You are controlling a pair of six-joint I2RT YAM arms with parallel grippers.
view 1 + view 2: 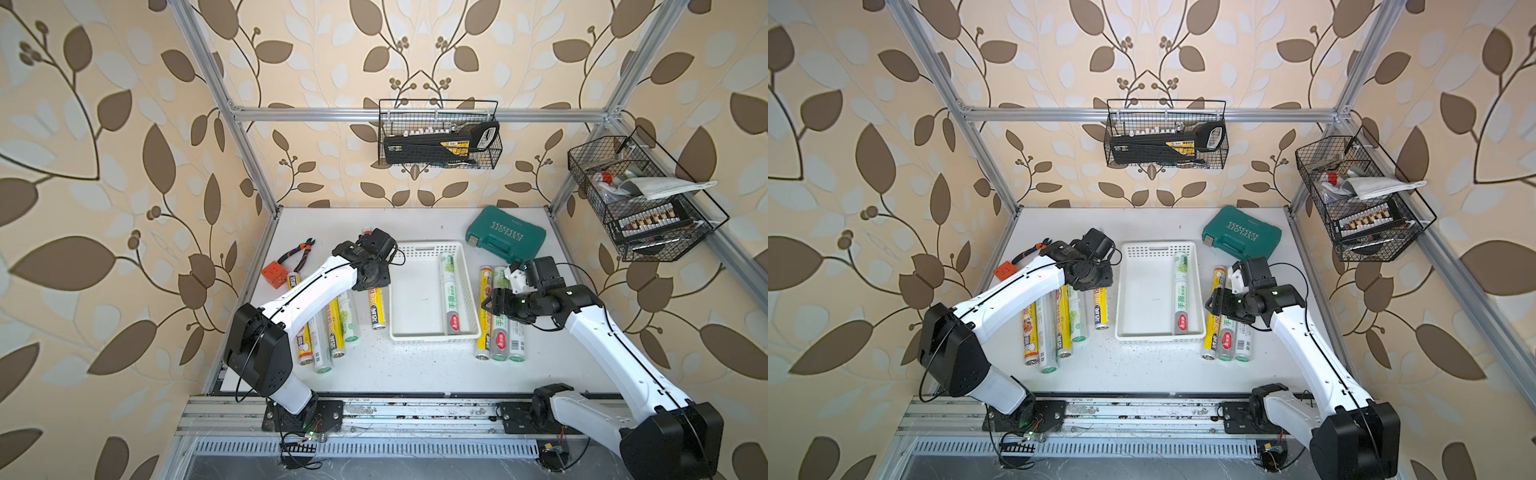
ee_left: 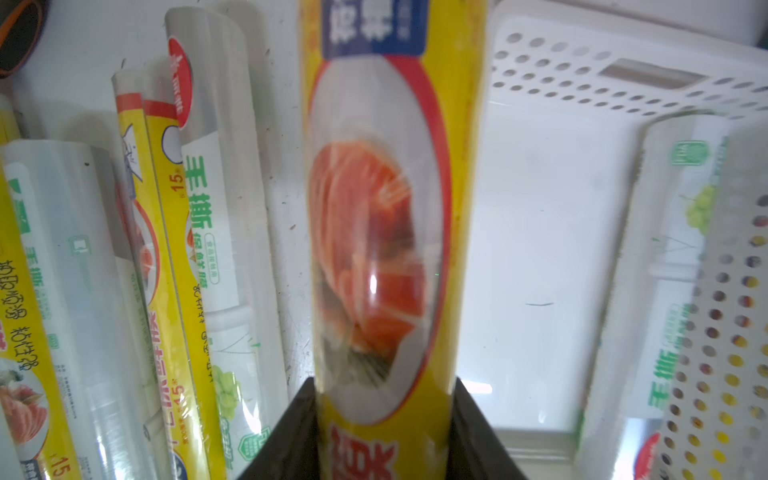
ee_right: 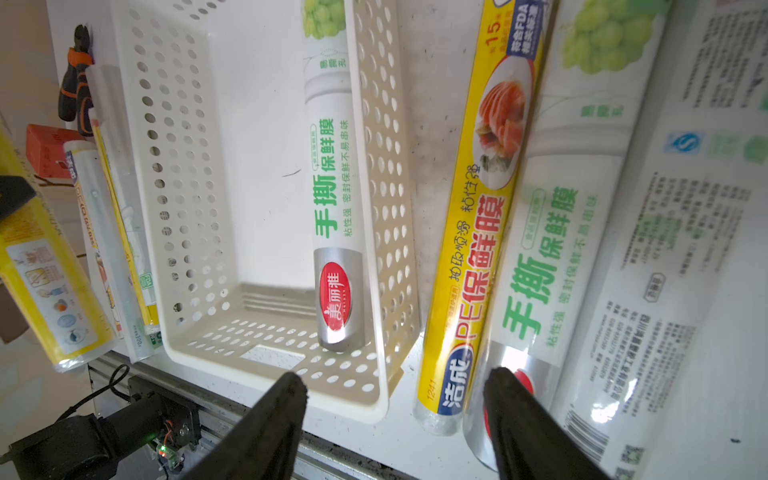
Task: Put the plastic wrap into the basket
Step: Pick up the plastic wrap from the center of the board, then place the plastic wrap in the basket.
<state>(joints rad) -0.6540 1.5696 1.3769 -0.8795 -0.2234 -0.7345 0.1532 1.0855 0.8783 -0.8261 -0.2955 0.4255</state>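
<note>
The left fingers [image 2: 282, 440] are closed on a yellow roll [image 2: 390, 208] of plastic wrap, with one dark finger pressed against each side of it around the middle of its length. From above, this roll runs lengthwise just beside the left wall of the basket [image 1: 415, 299], outside it. Whether it rests on the bench [image 1: 415, 365] or hangs clear of it cannot be told.

The white perforated basket sits near the middle of the bench. One white roll with green print [image 1: 451, 291] lies inside it along the right wall. Four more rolls [image 1: 336, 332] lie side by side between the held roll and the bench's left edge, partly hidden under the left arm [image 1: 307, 291].

The right fingers [image 3: 266, 428] stand wide apart with nothing between them. They hover above three rolls [image 1: 500, 336] that lie side by side just beside the basket's right wall: a yellow one nearest the basket, then two white ones.

A teal case [image 1: 505, 235] lies toward the far right corner of the bench. Pliers [image 1: 299, 253] and an orange block [image 1: 274, 276] lie near the left edge, toward the far side
</note>
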